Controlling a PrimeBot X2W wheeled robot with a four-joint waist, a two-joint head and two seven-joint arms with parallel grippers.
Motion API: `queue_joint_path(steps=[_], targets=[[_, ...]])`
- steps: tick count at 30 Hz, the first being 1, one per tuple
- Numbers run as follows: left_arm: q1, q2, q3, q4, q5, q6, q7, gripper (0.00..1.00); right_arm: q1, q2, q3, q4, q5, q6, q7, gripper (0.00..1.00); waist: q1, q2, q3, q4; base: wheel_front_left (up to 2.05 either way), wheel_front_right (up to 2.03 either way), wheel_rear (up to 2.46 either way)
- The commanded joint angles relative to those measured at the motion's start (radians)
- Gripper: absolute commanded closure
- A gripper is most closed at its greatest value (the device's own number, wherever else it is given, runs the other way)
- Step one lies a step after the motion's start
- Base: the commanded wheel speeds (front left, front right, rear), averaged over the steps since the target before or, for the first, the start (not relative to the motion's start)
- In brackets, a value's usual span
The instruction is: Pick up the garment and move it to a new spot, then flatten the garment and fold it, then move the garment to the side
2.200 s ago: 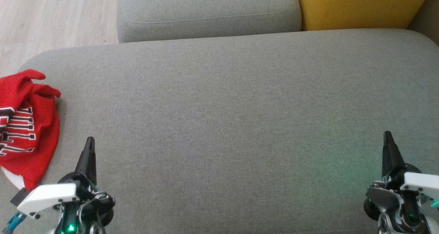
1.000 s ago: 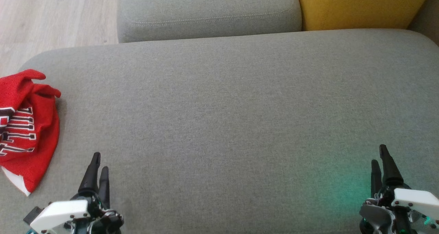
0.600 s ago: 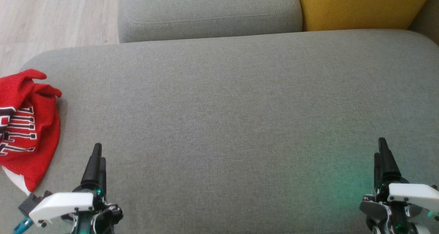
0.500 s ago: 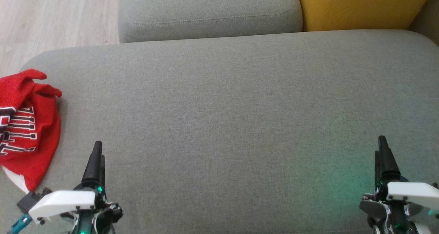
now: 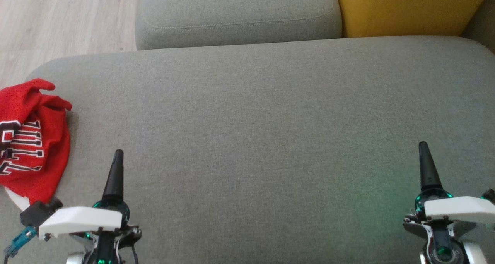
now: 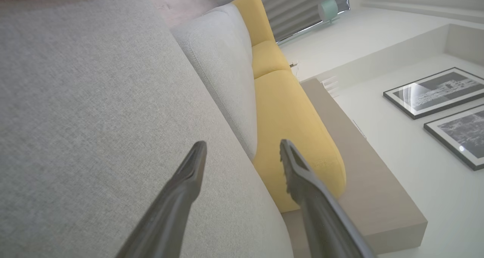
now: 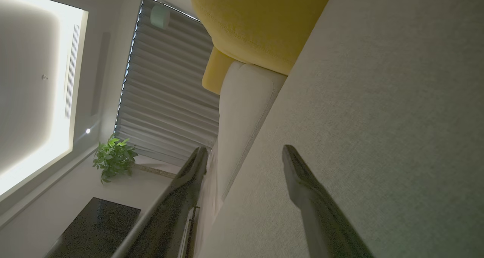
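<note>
Left gripper (image 6: 242, 143), near edge: jaws apart, empty. Right gripper (image 7: 245, 149): same, spread, nothing held. Both hover over seat (image 5: 251, 120). Garment (image 5: 33, 140): red, crumpled, at seat's left edge, just left of left gripper, not touching. Likely step one, pick-up not begun. Next: left arm swings left, pinches a raised fold. Beyond: cushions (image 5: 236, 12), grey and yellow.

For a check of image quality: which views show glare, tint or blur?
Head view: even light, green tint on the cushion near the right jaws. Left wrist view: bright, glare on a framed picture, left jaws blurred. Right wrist view: dim, ceiling panel overexposed.
</note>
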Motion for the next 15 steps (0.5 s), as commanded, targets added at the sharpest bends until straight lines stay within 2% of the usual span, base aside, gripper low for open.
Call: queue_joint_path(steps=[1, 15], targets=[[-0.062, 0.014, 0.000, -0.050, 0.050, -0.005, -0.015, 0.00, -0.049, -0.021, 0.016, -0.050, -0.052, 0.000, -0.011, 0.00, 0.0000, -0.0001, -0.001, 0.000, 0.00, 0.00, 0.00], [-0.063, 0.034, -0.029, -0.095, 0.299, 0.019, -0.056, 0.00, -0.048, -0.031, 0.050, -0.077, -0.296, 0.000, -0.038, 0.00, 0.0000, -0.0001, -0.005, 0.002, 0.00, 0.00, 0.00]])
